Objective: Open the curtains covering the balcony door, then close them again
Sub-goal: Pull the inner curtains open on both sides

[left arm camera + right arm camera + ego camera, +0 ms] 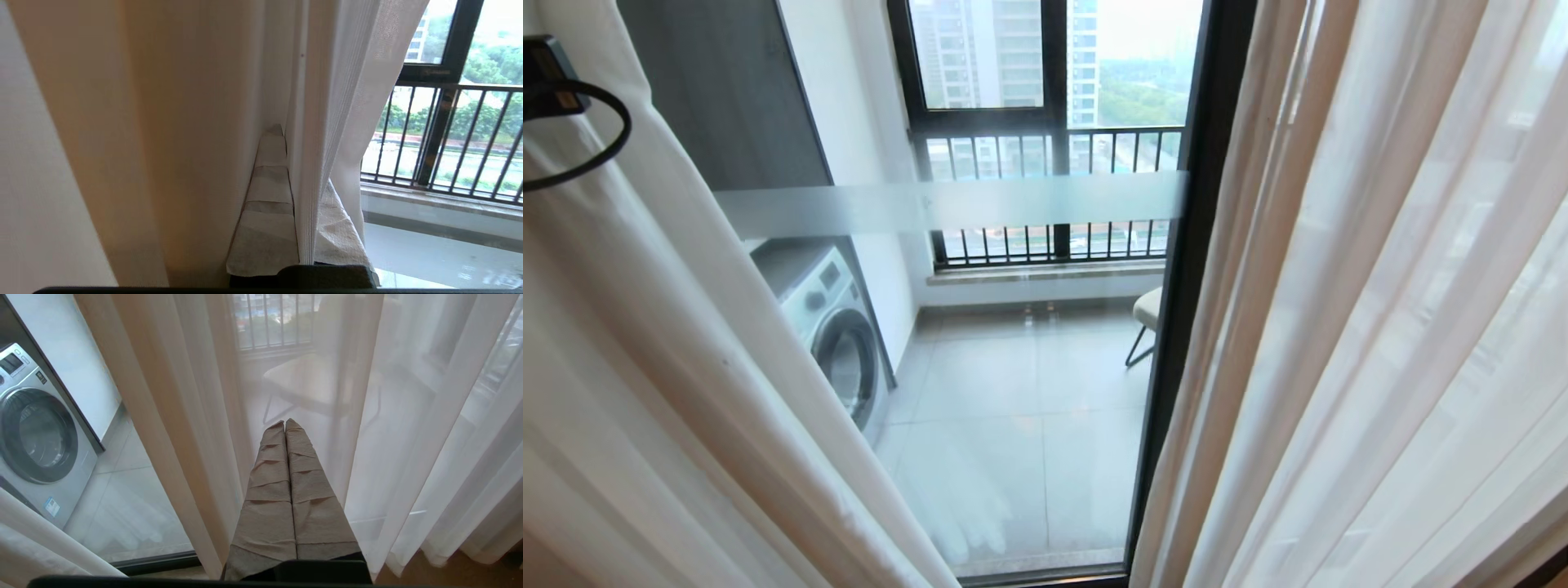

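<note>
The curtains hang parted in the head view, one white sheer panel (686,367) on the left and one (1380,327) on the right. Between them shows the balcony door (1013,392), glass in a black frame (1176,327) with a frosted stripe (947,204). In the left wrist view my left gripper (300,163) is shut on a pleated fold of the sheer (310,143), with the thick beige drape (163,143) beside it. Only a black part of the left arm with a cable (551,82) shows in the head view. My right gripper (284,422) is shut on nothing, in front of the right sheer (408,437).
Behind the glass stand a washing machine (837,335) on the left, a chair (1147,314) and a black-framed window with a barred railing (1054,188). Wooden floor (470,571) shows under the right sheer's hem.
</note>
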